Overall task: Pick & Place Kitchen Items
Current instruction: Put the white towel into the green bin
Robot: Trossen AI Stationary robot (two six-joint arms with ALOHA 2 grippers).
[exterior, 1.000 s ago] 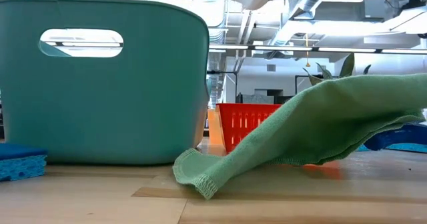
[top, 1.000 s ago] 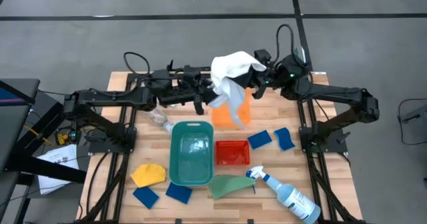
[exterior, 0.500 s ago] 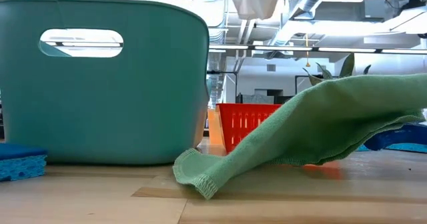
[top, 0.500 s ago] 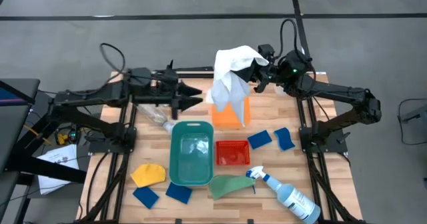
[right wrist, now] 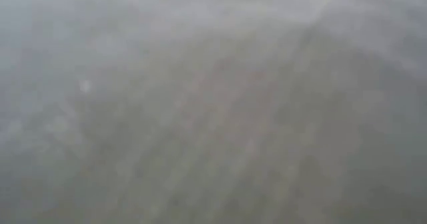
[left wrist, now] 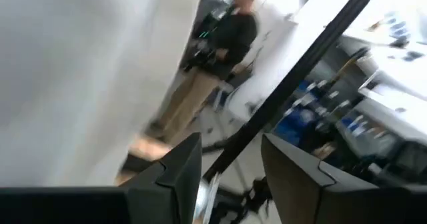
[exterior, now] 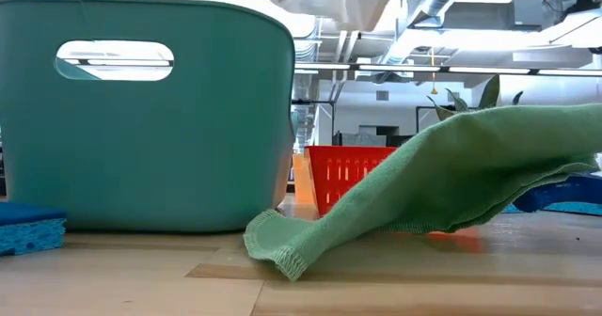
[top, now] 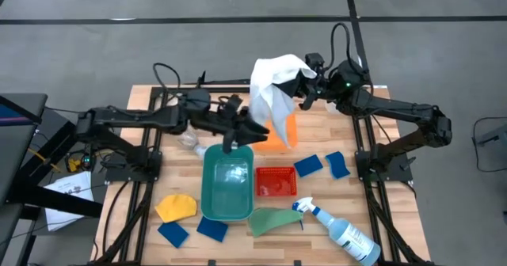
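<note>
The right gripper (top: pixel 305 88) is clenched on a crumpled white cloth (top: pixel 273 88) hanging near the tabletop's far edge; the left gripper (top: pixel 252 131), beside it, has its fingers apart.

- A teal tub (top: pixel 228 180) stands in the middle of the desk (top: pixel 317 135).
- A small red basket (top: pixel 276 181) sits just beside the tub.
- An orange container (top: pixel 283 133) stands behind both.

- My left gripper (top: pixel 255 131), pulled back half a second ago, has returned beside the white cloth (top: pixel 273 84), above the teal bin (top: pixel 207 188).
</note>
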